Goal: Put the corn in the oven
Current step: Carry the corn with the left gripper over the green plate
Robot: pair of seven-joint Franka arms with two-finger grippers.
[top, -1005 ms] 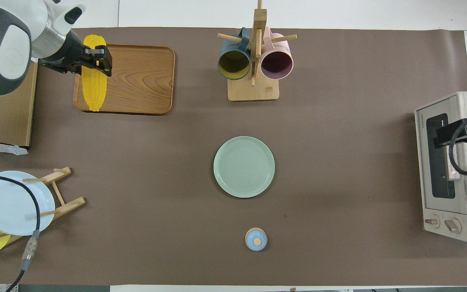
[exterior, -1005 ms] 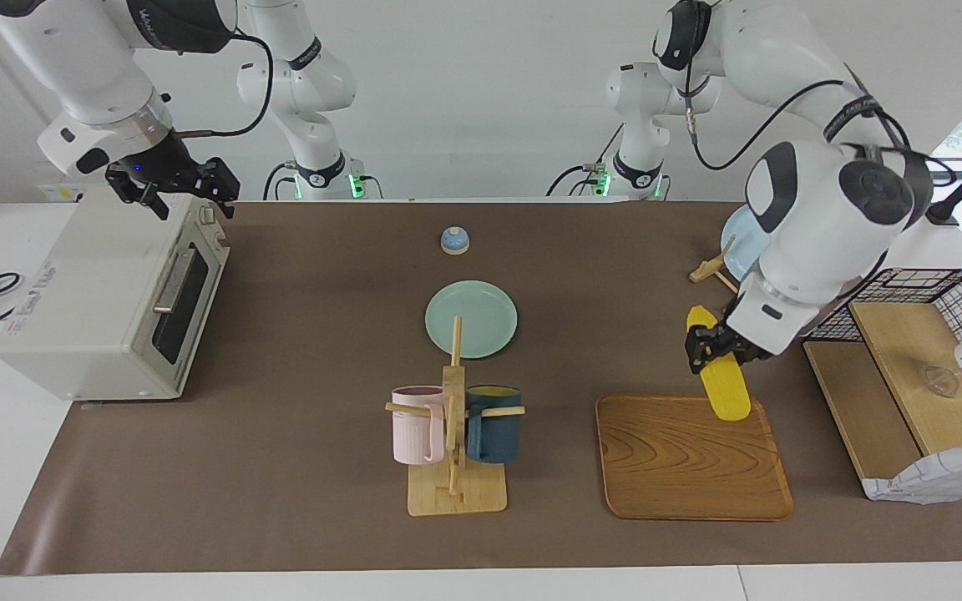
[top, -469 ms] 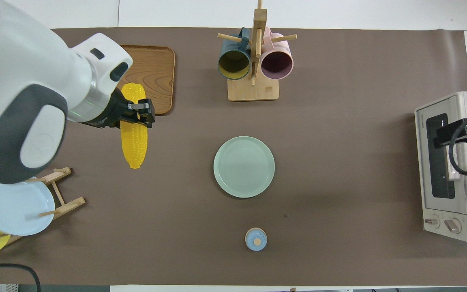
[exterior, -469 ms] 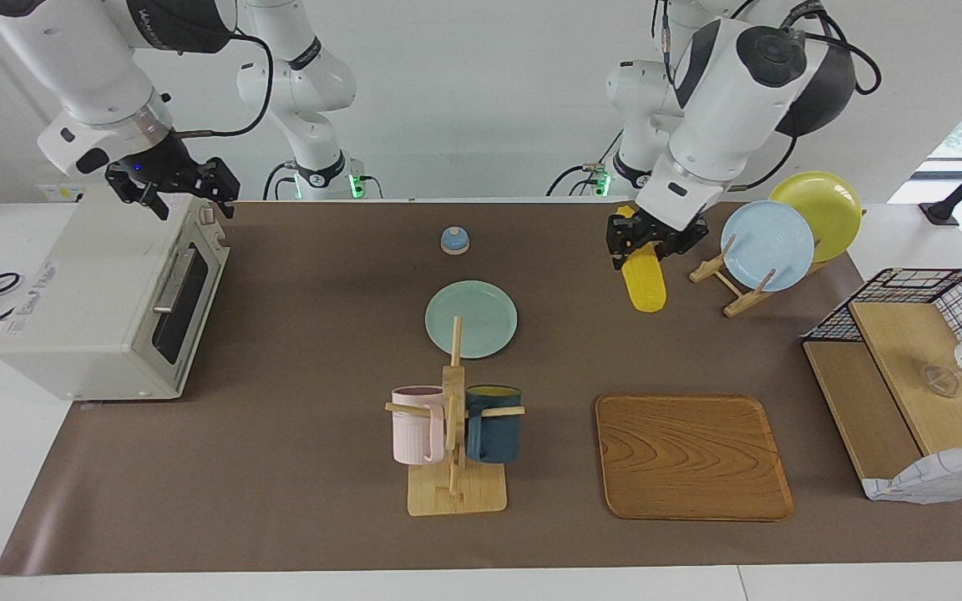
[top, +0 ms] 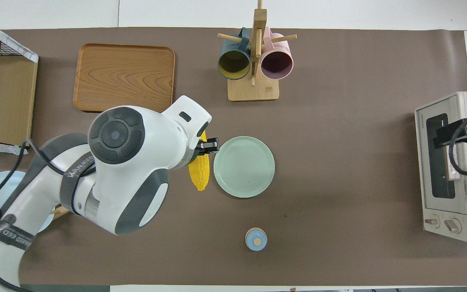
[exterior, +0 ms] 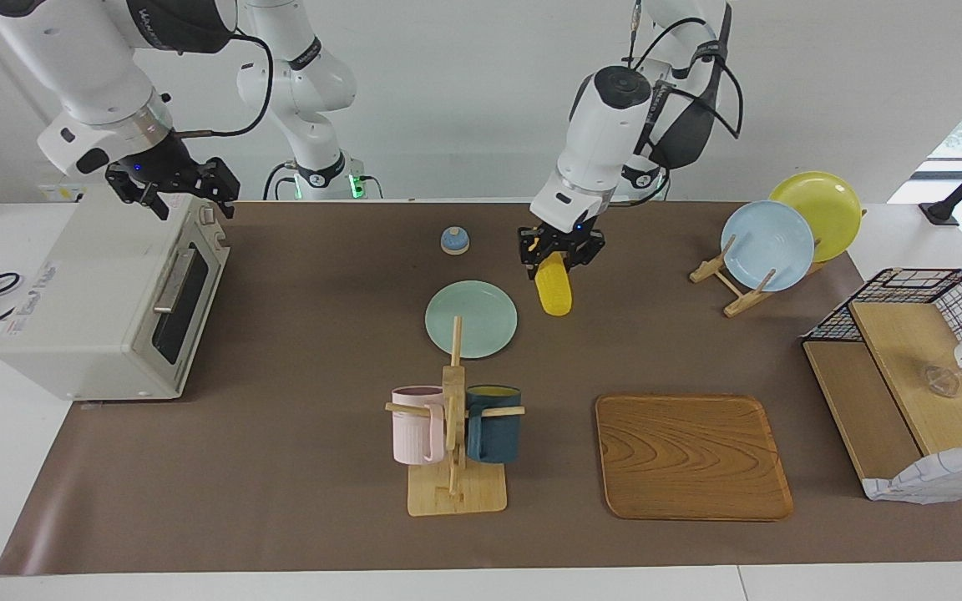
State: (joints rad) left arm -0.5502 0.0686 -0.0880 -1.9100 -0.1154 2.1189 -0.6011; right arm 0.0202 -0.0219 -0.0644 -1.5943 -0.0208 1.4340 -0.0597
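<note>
Left claw clenched on corn, up in air beside green plate. Right claw spread wide over oven, door closed.

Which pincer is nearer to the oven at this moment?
The right. The right pincer hangs over the oven, above its closed door; the left pincer, shut on the corn, is beside the green plate at mid-table.

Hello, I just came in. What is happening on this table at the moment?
The left tool is shut on the corn, holding it in the air beside the green plate. The oven, at the right arm's end of the table, has its door closed. The right tool waits open over the oven's top.
</note>
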